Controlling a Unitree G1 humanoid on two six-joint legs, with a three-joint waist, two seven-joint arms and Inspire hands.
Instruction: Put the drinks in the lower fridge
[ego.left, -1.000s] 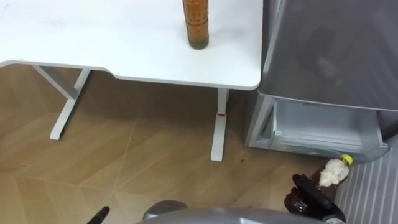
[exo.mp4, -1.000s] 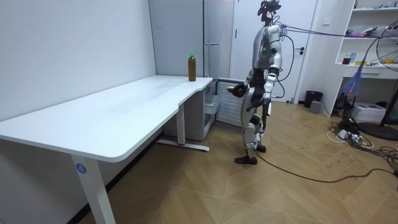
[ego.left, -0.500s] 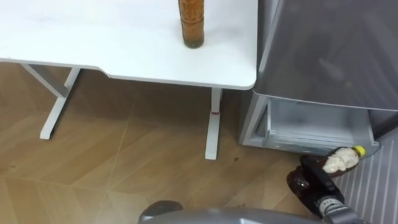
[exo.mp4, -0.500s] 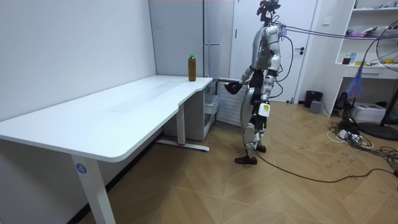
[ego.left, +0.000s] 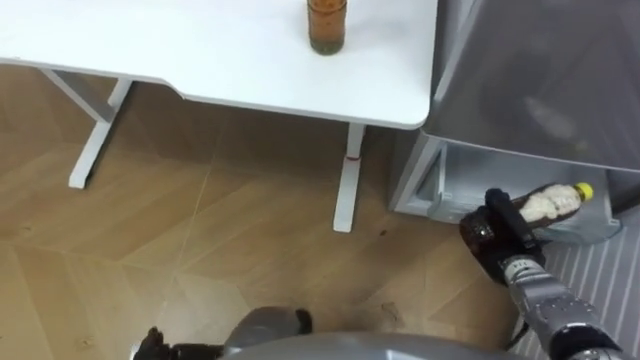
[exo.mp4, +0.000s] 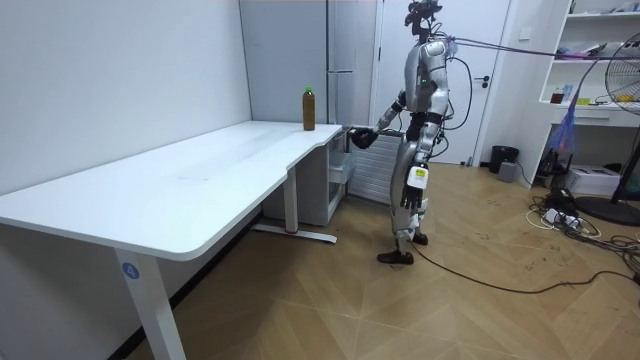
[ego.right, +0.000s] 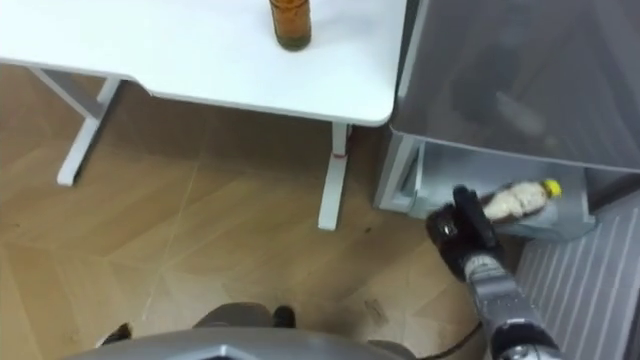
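Note:
My right hand (ego.left: 495, 238) is shut on a brown drink bottle (ego.left: 547, 204) with a yellow cap and a pale label. It holds the bottle on its side at the front of the open lower fridge compartment (ego.left: 462, 188), cap pointing right. In the right eye view the right hand (ego.right: 458, 232) and held bottle (ego.right: 514, 200) appear just before that compartment (ego.right: 420, 175). A second, amber bottle (ego.left: 326, 24) stands upright on the white table (ego.left: 200, 55) near its right end. My left hand (ego.left: 152, 344) hangs low at the bottom left. In the room view I stand facing the fridge (exo.mp4: 350, 60), right hand (exo.mp4: 366, 136) stretched toward it.
The grey upper fridge front (ego.left: 545, 80) rises just right of the table edge. A ribbed grey panel (ego.left: 600, 290) lies at the lower right beside my right arm. White table legs (ego.left: 345, 190) stand on the wooden floor (ego.left: 230, 250).
My right hand has lifted the yellow-capped bottle up and forward, from beside the ribbed panel to the mouth of the lower compartment. The eye views have shifted.

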